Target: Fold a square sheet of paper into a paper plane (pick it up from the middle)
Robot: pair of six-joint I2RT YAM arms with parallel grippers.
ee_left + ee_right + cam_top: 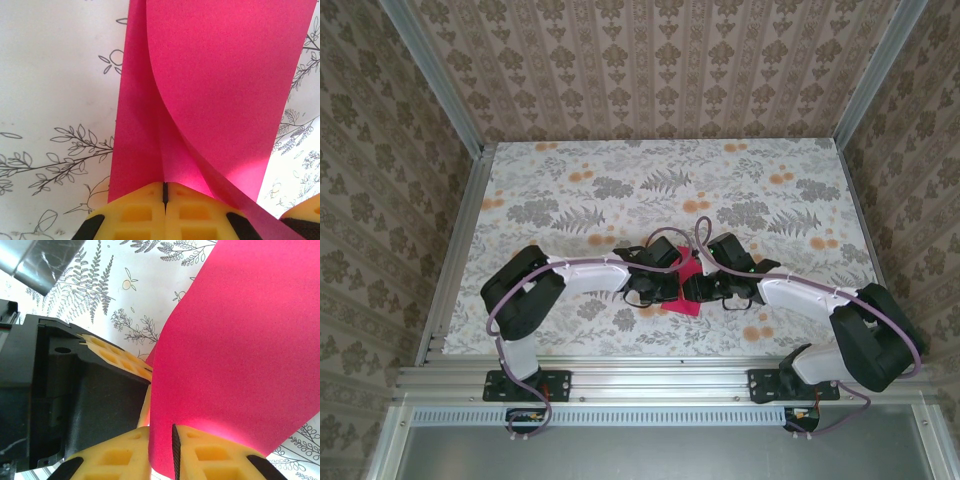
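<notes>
Left wrist view: left gripper (pixel 165 192) clamped on square sheet of paper (pixel 215 90); sheet curls over itself, no pressed crease. Right gripper (pixel 175 450) part open around sheet's edge. Sheet held by left gripper over table (pixel 570 170), near middle. Judged: first fold barely begun, dart shape all ahead.

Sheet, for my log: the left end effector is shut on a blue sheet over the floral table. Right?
No: the sheet is magenta-pink, not blue, as the left wrist view shows. The left end effector is indeed shut on it over the floral table.
</notes>
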